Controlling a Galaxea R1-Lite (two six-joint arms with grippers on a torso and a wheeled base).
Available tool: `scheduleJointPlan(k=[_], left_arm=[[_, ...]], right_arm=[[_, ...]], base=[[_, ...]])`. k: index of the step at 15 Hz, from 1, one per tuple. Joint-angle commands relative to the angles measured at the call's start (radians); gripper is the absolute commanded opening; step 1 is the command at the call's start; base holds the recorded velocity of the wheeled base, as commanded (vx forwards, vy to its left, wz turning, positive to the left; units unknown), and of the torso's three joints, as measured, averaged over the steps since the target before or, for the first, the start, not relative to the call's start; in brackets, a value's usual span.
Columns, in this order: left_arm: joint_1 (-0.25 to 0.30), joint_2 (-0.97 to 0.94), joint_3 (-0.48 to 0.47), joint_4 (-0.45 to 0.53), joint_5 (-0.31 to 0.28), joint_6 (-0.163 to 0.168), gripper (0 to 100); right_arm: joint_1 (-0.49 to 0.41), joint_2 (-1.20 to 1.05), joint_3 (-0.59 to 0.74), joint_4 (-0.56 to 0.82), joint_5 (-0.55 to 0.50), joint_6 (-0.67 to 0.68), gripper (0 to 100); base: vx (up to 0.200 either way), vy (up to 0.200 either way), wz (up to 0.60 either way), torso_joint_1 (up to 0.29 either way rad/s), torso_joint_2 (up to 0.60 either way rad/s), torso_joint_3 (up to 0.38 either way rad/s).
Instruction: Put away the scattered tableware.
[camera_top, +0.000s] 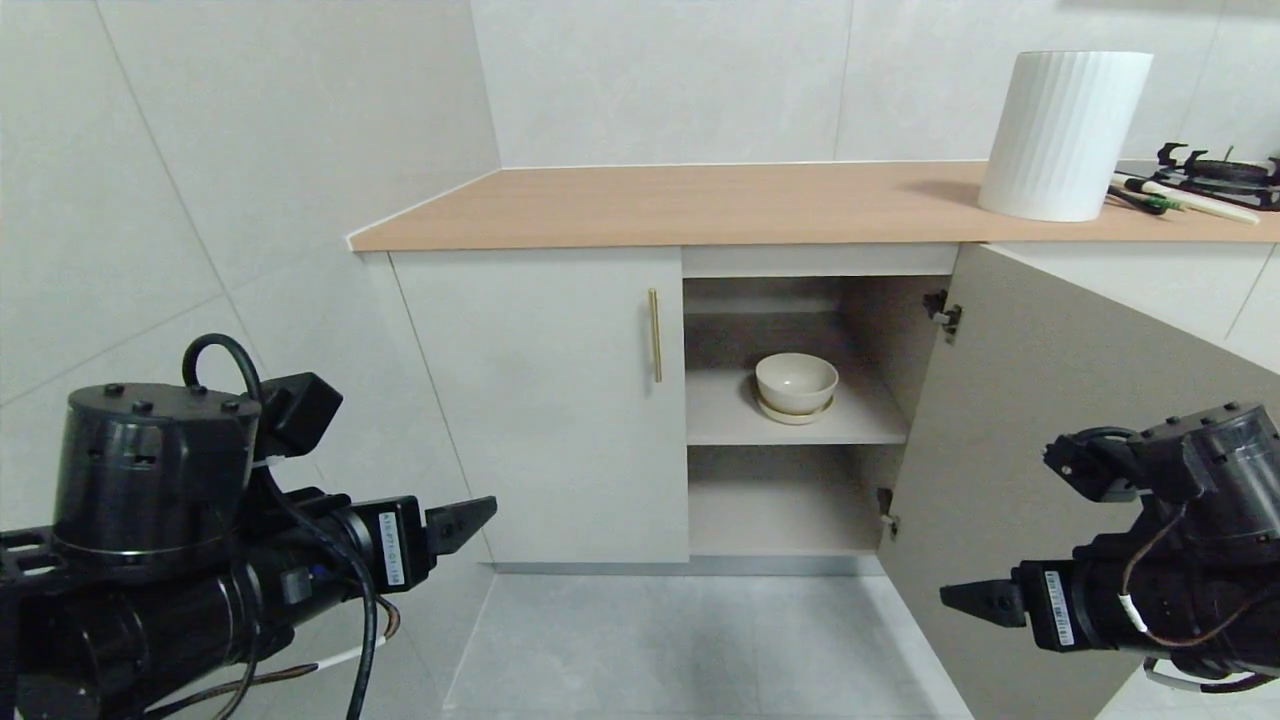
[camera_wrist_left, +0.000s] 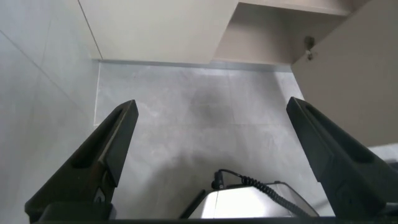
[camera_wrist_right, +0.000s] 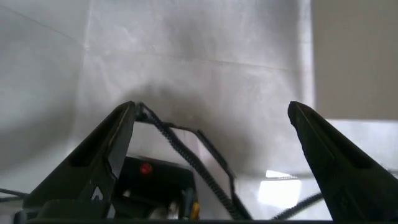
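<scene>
- Smooth, round cream bowl (camera_top: 796, 381) on a shallow saucer (camera_top: 793, 412), well ahead of and above both hands.
- Left gripper (camera_top: 470, 522) and right gripper (camera_top: 962, 598): black wedge fingers spread wide, empty.

Before you stands a pale cabinet (camera_top: 820, 261) under a wooden countertop (camera_top: 700, 205), in a corner of large light-grey wall tiles (camera_top: 650, 80). Its left door (camera_top: 540, 420) with a brass handle (camera_top: 654, 335) is shut; its right door (camera_top: 1040, 430) hangs wide open, baring a shelf (camera_top: 870, 425). Grey tiled floor (camera_top: 680, 640) lies below.
</scene>
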Motion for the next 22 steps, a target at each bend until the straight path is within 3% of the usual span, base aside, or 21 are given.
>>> scheduleJointPlan(k=[1, 7, 12, 14, 18, 22], left_arm=[[-0.001, 0.003, 0.0, -0.001, -0.002, 0.0, 100], [-0.001, 0.003, 0.0, -0.001, -0.002, -0.002, 100], [-0.001, 0.023, 0.0, -0.002, -0.002, -0.002, 100], [-0.001, 0.021, -0.003, -0.002, -0.002, -0.002, 100], [-0.001, 0.021, -0.003, -0.002, -0.002, -0.002, 100], [-0.001, 0.023, -0.001, -0.002, -0.002, -0.002, 100]], right_arm=[[0.001, -0.005, 0.021, -0.001, 0.0, -0.015, 100], [-0.003, -0.026, 0.022, 0.084, -0.002, -0.078, 100], [0.003, -0.144, 0.004, 0.205, 0.0, -0.141, 100], [0.018, -0.227, -0.091, 0.4, -0.019, -0.152, 100], [-0.123, -0.258, -0.209, 0.53, -0.114, -0.155, 100], [-0.349, -0.201, -0.256, 0.561, -0.123, -0.233, 100]], base=[[0.0, -0.2, 0.0, 0.007, 0.0, -0.002], [0.0, -0.2, 0.0, 0.004, 0.0, 0.005], [0.0, 0.0, 0.0, 0.0, 0.0, 0.0], [0.0, 0.0, 0.0, 0.0, 0.0, 0.0], [0.0, 0.0, 0.0, 0.0, 0.0, 0.0], [0.0, 0.0, 0.0, 0.0, 0.0, 0.0]])
